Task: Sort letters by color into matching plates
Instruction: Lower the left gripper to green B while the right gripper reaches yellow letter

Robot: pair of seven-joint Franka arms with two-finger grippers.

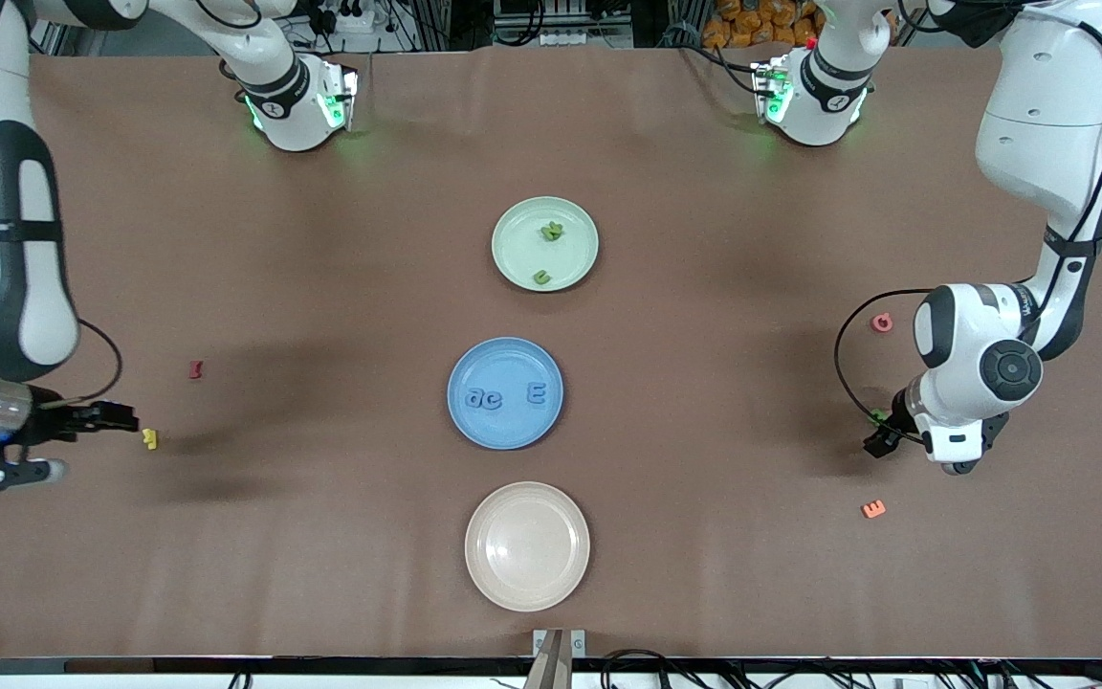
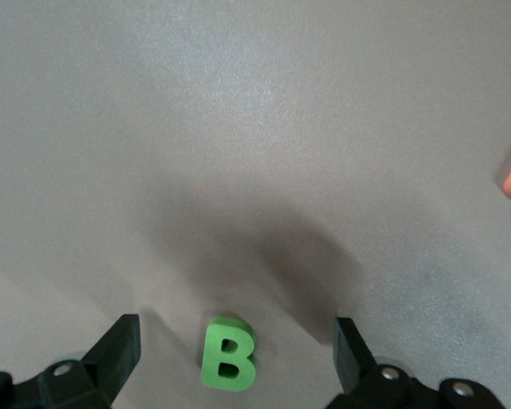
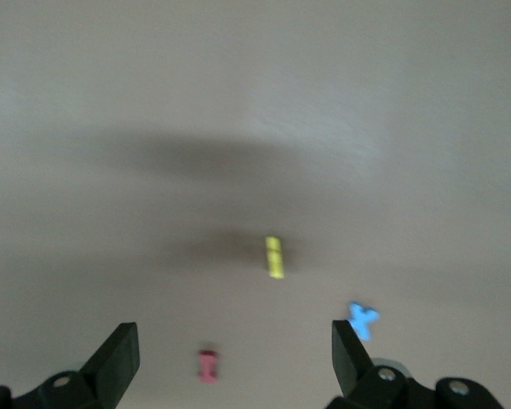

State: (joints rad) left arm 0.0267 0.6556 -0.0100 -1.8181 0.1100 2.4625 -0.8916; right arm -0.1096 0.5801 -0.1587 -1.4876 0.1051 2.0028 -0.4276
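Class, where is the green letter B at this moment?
The green letter B lies flat on the table toward the left arm's end, between the open fingers of the left hand; an orange letter lies nearer the front camera.

Front view: evenly bright, sharp; soft arm shadows on the table at both ends
Glare: pale sheen inside the beige plate
Left wrist view: crisp; green B in focus, broad dark shadow beside it
Right wrist view: dimmer, blurred throughout; yellow letter smeared under a long shadow band
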